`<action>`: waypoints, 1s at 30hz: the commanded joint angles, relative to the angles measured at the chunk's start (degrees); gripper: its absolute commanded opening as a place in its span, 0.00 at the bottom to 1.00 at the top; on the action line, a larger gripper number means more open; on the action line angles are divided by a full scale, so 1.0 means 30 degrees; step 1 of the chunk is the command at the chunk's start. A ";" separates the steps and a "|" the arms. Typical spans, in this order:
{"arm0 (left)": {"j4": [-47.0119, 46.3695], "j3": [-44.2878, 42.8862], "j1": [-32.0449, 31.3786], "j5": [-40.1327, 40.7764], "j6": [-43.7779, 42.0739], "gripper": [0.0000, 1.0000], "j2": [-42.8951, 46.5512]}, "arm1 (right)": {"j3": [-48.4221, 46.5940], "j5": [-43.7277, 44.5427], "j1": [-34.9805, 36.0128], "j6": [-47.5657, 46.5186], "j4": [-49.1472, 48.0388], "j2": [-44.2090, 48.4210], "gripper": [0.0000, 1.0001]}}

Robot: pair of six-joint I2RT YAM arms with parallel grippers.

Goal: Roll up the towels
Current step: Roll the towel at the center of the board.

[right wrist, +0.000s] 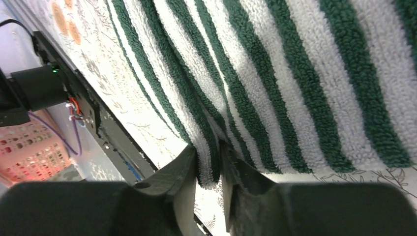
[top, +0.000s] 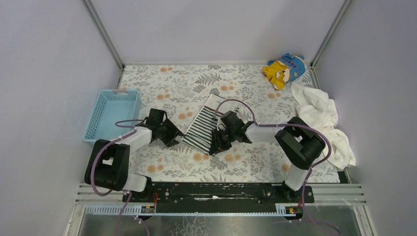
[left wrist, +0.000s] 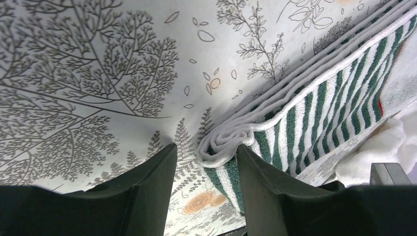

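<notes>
The small striped towel (top: 203, 125) lies flat mid-table, its stripes dark and white. In the left wrist view its near-left end is curled into a small roll (left wrist: 227, 140). My left gripper (top: 173, 136) (left wrist: 206, 147) stands open astride that rolled end, with the right finger (left wrist: 265, 187) against the cloth and the left one apart from it. My right gripper (top: 218, 142) (right wrist: 207, 147) is at the towel's near-right edge, closing on a fold of the striped towel (right wrist: 295, 73). The large white towel (top: 322, 123) lies crumpled at the right edge.
A light blue basket (top: 110, 113) stands at the left, beside the left arm. A yellow-and-blue printed cloth (top: 283, 69) sits in the back right corner. The floral table cover (top: 196, 83) is walled in on three sides, with a black rail (top: 216, 191) along the front.
</notes>
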State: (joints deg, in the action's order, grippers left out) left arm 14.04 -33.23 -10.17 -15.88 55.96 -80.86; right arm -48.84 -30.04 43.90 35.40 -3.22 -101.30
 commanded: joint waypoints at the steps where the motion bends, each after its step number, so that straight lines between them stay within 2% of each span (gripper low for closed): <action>1: 0.1339 0.0580 -0.0495 0.3275 -0.0303 0.50 -0.1141 | -0.0509 0.1810 0.0247 -0.1423 0.2127 -0.0255 0.25; 6: 0.2061 0.0212 -0.0504 0.4084 -0.0271 0.53 0.0315 | -0.0047 0.0340 0.0231 -0.0346 0.0366 -0.1011 0.18; 12: 0.2388 -0.0342 -0.0512 0.4014 -0.0518 0.53 -0.0528 | -0.0037 -0.0393 0.0213 0.0795 -0.0396 -0.1907 0.14; 15: 0.2295 -0.0194 -0.0504 0.3935 -0.0302 0.54 0.0136 | 0.0026 -0.0972 0.0177 0.1457 -0.0915 -0.2365 0.10; 22: 0.3578 -0.0197 -0.0204 0.4754 0.0277 0.70 0.3626 | 0.0849 -0.3106 -0.0047 0.4173 -0.4500 -0.3694 0.03; 26: 0.3505 0.0033 -0.0152 0.3908 0.0289 0.75 0.4553 | 0.1133 -0.3393 -0.0155 0.4886 -0.5493 -0.3988 0.02; 30: 0.2838 0.0845 -0.0156 0.2437 0.0140 0.77 0.4894 | 0.1485 -0.3704 -0.0358 0.5492 -0.6417 -0.4264 0.02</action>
State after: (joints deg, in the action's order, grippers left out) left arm 22.68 -33.43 -11.03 -5.19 56.69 -67.18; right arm -46.85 -43.22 43.07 50.00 -22.11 -110.96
